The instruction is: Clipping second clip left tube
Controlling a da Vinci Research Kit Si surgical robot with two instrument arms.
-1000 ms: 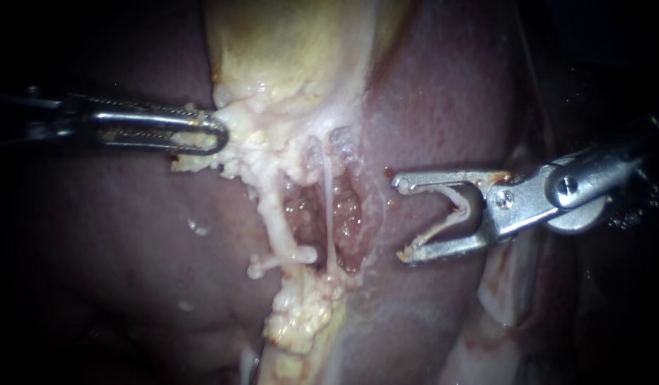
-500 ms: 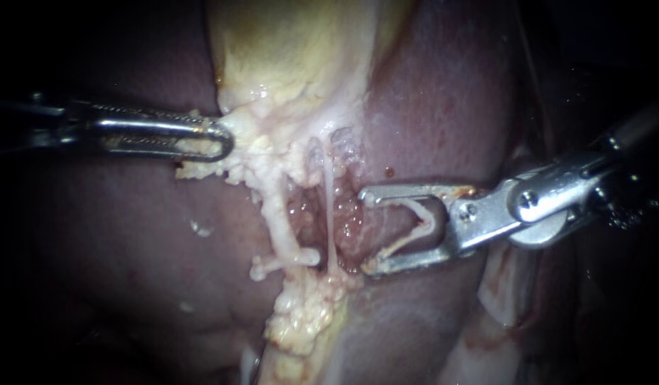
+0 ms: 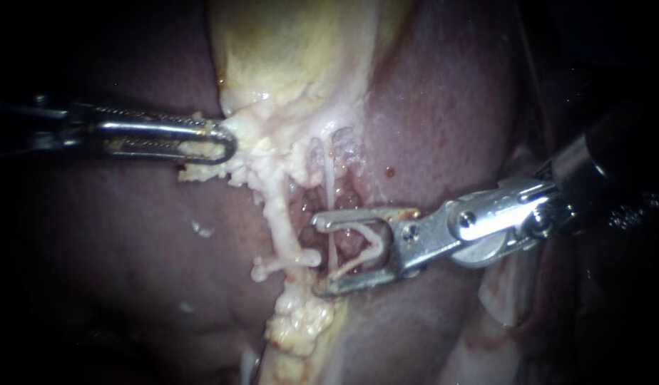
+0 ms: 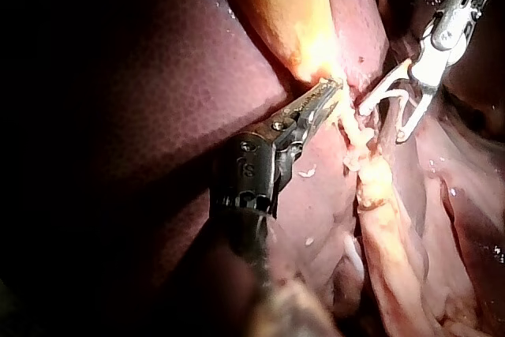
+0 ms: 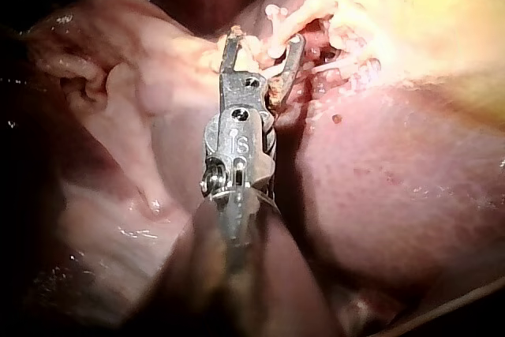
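The thick whitish left tube point(image 3: 274, 214) runs down from the yellow gallbladder point(image 3: 294, 50). A pale clip-like bar point(image 3: 287, 262) crosses its lower end. A thin tube point(image 3: 329, 189) hangs just to its right. My right instrument point(image 3: 321, 255) comes in from the right with its jaws open and an open whitish clip point(image 3: 365, 246) seated in them. The thin tube passes behind these jaws, and their tips stop just short of the left tube. My left instrument point(image 3: 219, 140) is shut on fatty tissue point(image 3: 254, 142) at the gallbladder's lower edge. The wrist views show both instruments point(image 4: 330, 99) point(image 5: 266, 41).
Dark red liver point(image 3: 443, 107) surrounds the dissected bed on both sides. A lumpy yellow fat strand point(image 3: 301, 321) continues below the tubes. Pale folded tissue point(image 3: 501, 292) lies under the right instrument's shaft.
My right instrument has advanced leftward and slightly down, so its open jaws now cross in front of the thin tube. The left instrument has barely shifted and keeps its hold.
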